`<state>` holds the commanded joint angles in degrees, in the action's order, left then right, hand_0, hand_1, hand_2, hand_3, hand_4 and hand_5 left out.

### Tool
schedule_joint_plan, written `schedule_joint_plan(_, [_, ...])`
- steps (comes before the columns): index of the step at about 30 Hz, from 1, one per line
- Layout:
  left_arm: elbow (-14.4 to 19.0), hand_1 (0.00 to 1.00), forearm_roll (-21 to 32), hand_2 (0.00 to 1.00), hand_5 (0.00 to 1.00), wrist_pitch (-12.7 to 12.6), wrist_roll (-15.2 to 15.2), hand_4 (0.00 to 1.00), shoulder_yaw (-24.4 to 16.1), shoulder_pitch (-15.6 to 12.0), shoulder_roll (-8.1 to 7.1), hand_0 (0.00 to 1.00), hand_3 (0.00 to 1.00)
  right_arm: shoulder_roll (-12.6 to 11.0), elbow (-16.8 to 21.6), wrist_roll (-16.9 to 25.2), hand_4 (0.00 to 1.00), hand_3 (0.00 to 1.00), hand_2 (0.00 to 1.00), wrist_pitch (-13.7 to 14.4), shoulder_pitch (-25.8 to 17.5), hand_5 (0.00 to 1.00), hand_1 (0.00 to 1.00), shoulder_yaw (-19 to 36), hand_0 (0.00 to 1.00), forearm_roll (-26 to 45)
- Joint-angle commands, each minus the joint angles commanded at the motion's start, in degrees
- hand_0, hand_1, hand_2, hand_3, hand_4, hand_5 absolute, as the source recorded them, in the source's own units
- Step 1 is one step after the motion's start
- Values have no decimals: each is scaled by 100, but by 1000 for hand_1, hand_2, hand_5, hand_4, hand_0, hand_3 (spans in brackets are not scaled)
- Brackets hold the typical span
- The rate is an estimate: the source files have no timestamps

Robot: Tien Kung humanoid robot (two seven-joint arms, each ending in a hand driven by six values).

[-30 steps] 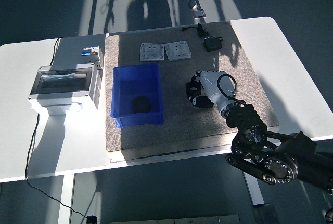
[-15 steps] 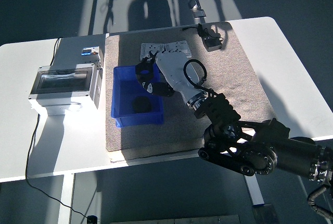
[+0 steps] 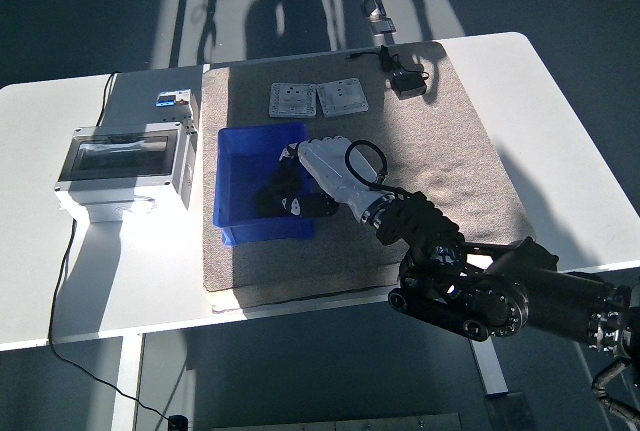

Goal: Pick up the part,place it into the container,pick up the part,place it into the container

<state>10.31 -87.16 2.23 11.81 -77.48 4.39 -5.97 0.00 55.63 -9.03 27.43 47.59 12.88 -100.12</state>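
The blue container point(image 3: 236, 156) stands on the left part of the grey mat point(image 3: 450, 166). My right hand point(image 3: 288, 197) reaches in from the lower right and dips into the container's right half. Its fingers are opening around a black part point(image 3: 272, 195). Everything under the hand is dark, so this part and the black part lying on the container's floor merge into one shape. My left arm is out of the picture.
A grey box with a clear lid point(image 3: 120, 156) stands left of the container. Two white plates point(image 3: 318, 99) lie behind the container, and a small black device with a cable point(image 3: 408, 82) sits at the mat's back edge.
My right hand carried the black part from the middle of the mat leftward over the container, then lowered into it.
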Motion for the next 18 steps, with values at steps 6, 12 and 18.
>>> schedule_joint_plan(6, [0,710,-17,694,998,21,-8,926,-14,-13,-8,706,440,0,82,-26,955,998,978,-140,-17,592,963,41,873,-90])
schedule_joint_plan(12, [0,709,-8,692,998,21,-17,926,11,-22,-21,705,440,-64,359,-59,998,998,998,70,-260,642,998,483,949,-208])
schedule_joint_plan(18, [0,708,229,691,998,-46,-70,930,161,-77,23,705,433,-626,1018,254,998,998,996,573,-992,652,998,1410,962,132])
